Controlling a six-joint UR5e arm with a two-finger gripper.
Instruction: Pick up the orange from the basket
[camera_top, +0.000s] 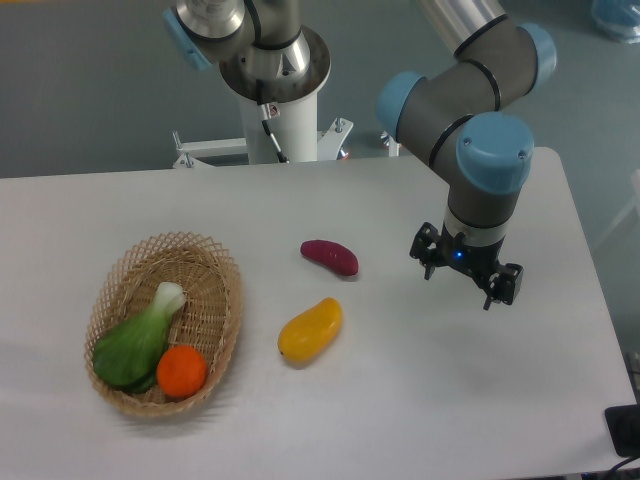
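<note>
one view only, the fixed camera looking down over the table (420, 400).

one basket (215, 262) is counted, oval and woven, set on the left part of the white table. inside it one orange (182, 370) is seen, round and glossy, lying at the near end against the wicker wall. one leafy green vegetable (138, 340) with a pale stalk is laid beside it in the same basket, touching the orange on its left; part of the leaf is tucked under the orange and cannot be fully traced.

two more items are counted outside the basket, on the bare table: one yellow-orange mango-shaped fruit (310, 330), just beside the basket's right rim, and one dark purple sweet potato (330, 256), a little farther back. the two are near each other but apart.

one arm (470, 110) is counted, and one gripper (466, 268), hung over the right part of the table, well apart from the basket and the orange. nothing is held in it. it is viewed from above and behind the wrist, but the black fingers can be seen; the jaws are parted wide.

the arm's upper link is cut off by the top edge. a dark object (624, 430) at the lower right corner is cut off too and cannot be identified.
</note>
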